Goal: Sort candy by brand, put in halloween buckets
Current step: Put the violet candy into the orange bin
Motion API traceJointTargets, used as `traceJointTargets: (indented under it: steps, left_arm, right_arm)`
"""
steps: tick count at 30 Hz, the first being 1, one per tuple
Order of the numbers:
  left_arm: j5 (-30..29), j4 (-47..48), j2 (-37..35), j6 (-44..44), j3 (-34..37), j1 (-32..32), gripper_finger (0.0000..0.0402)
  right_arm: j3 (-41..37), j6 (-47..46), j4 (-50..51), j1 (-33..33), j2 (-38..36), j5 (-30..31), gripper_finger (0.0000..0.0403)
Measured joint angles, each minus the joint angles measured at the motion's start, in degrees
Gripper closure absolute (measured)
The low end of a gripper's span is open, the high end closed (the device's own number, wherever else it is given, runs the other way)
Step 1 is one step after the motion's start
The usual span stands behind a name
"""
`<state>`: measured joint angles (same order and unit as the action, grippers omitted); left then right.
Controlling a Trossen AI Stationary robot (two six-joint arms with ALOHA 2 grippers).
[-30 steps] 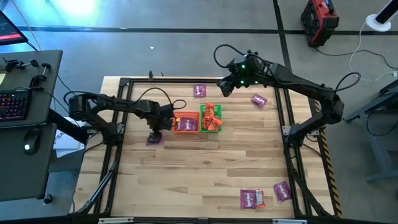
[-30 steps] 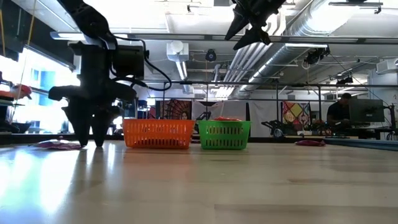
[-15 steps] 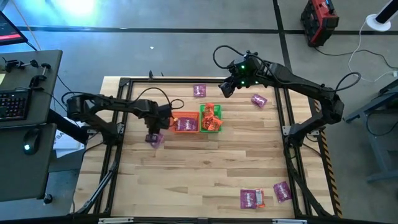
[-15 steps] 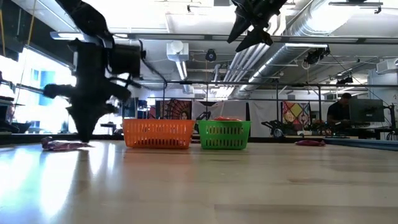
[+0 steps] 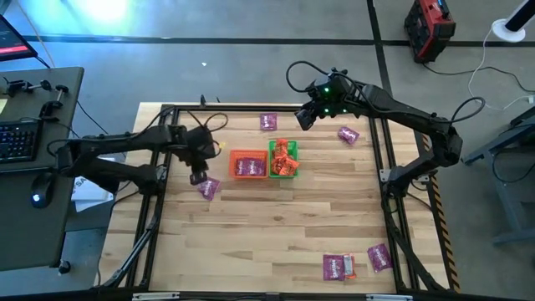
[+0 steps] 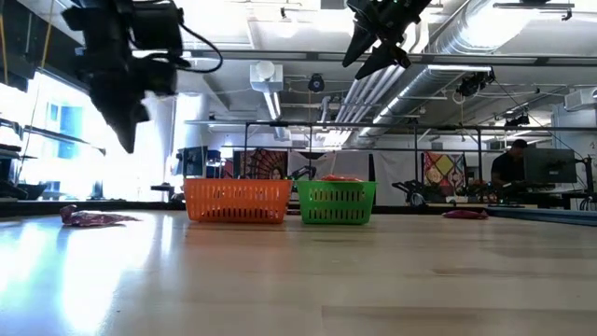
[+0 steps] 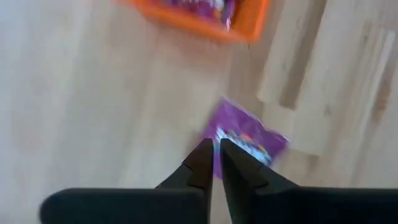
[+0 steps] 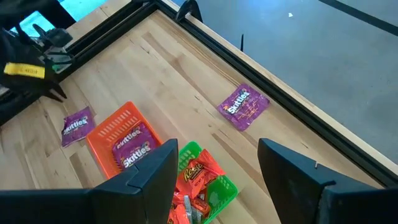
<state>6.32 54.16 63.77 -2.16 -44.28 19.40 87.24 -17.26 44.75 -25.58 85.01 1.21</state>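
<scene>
Hovering our left gripper above purple Skittles packet on table, fingers pressed together, empty. Packet lies beside orange bucket. Our right gripper waits spread above green bucket.

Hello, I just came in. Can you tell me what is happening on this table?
Two robot arms are sorting candy into two small baskets. The orange bucket holds purple packets; the green bucket holds orange-red ones. The left gripper is shut and empty, raised above a purple packet lying on the table beside the orange bucket. The right gripper waits open, high over the far side. More packets lie loose near the far edge and at the near right corner.
</scene>
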Motion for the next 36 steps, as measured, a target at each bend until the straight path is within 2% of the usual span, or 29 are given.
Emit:
traceJointTargets:
  steps: [4,9,15,21,28,33,36]
  left_arm:
    - [2.9,0.0,-1.7,12.2,3.2,-1.3,0.0333]
    - [5.2,-2.8,-0.9,18.7,8.8,-1.9,0.0257]
    - [1.5,-5.2,2.1,28.5,8.9,0.7,0.0193]
    - [3.6,-5.9,8.8,33.0,8.9,2.7,0.0186]
    - [1.6,-9.9,16.9,34.6,8.6,2.7,0.0186]
    - [1.5,-9.5,19.7,35.1,8.4,2.3,0.0188]
    - [0.8,-9.6,19.8,35.0,8.5,1.8,0.0205]
  right_arm:
    - [0.0,-0.1,0.0,0.0,0.0,0.0,0.0187]
    - [0.0,0.4,0.0,0.0,0.0,-0.2,0.0187]
    - [0.0,0.8,0.0,0.0,0.1,-0.2,0.0187]
    - [0.0,0.3,-0.3,0.0,0.5,-0.3,0.0187]
    - [0.0,0.2,-0.4,0.0,0.5,-0.3,0.0187]
    - [0.0,0.2,-0.4,0.0,0.5,-0.4,0.0187]
    - [0.0,0.4,-0.4,0.0,0.5,-0.4,0.0187]
